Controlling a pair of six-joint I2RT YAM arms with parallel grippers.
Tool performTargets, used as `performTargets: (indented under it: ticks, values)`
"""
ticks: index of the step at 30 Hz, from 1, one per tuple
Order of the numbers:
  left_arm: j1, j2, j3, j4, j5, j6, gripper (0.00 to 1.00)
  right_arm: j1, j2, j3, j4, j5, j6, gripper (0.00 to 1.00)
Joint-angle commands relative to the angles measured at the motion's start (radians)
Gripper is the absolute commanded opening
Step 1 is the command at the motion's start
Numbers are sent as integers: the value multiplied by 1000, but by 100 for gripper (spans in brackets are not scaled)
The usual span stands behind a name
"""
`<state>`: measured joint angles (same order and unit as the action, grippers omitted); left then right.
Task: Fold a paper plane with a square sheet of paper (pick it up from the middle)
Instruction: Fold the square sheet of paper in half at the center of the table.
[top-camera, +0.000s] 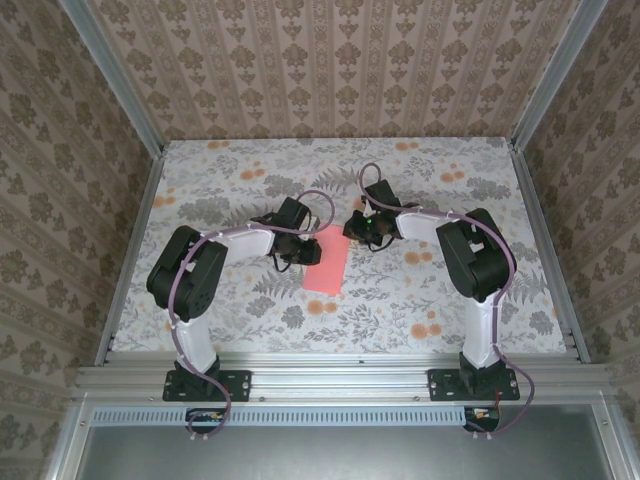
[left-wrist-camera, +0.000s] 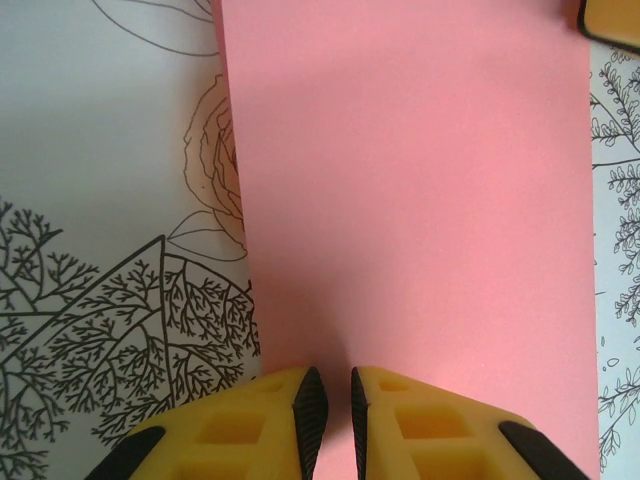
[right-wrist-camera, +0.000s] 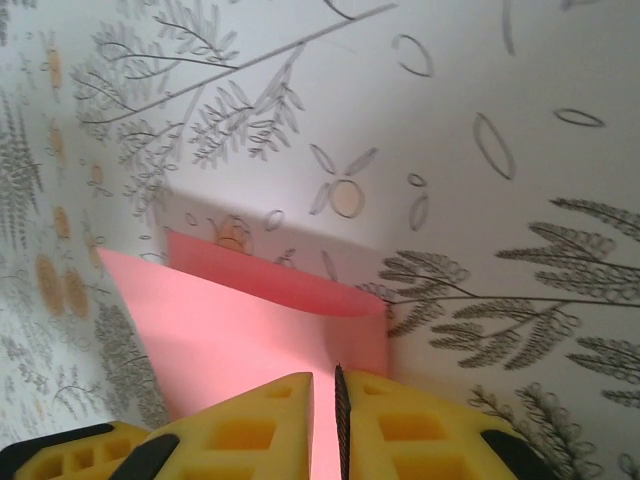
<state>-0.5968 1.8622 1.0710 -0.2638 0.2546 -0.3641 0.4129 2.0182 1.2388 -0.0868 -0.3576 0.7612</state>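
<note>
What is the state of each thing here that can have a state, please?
square sheet of paper: folded into a narrow rectangle, one layer partly lifted.
left gripper: jaws nearly shut, by the middle of the sheet's left long edge.
right gripper: jaws nearly shut, apparently pinching the sheet.

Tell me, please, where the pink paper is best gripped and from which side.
The pink paper lies doubled into a narrow strip, flat on the table. Probably best is its far short edge, approached low from the far side: in the right wrist view the upper layer stands slightly off the lower one there, leaving a lip to pinch.
</note>
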Motion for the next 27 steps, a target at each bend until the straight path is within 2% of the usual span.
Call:
performTargets:
  ticks: [1, 12, 27]
  values:
    - [8, 68, -59, -185, -90, 30, 22, 18, 11, 31, 32, -6, 21, 17]
    - [9, 57, -72, -187, -93, 31, 22, 3, 110, 86, -12, 34, -8, 17]
    - [31, 51, -100, -184, -84, 34, 21, -76, 114, 113, -78, 99, -64, 17]
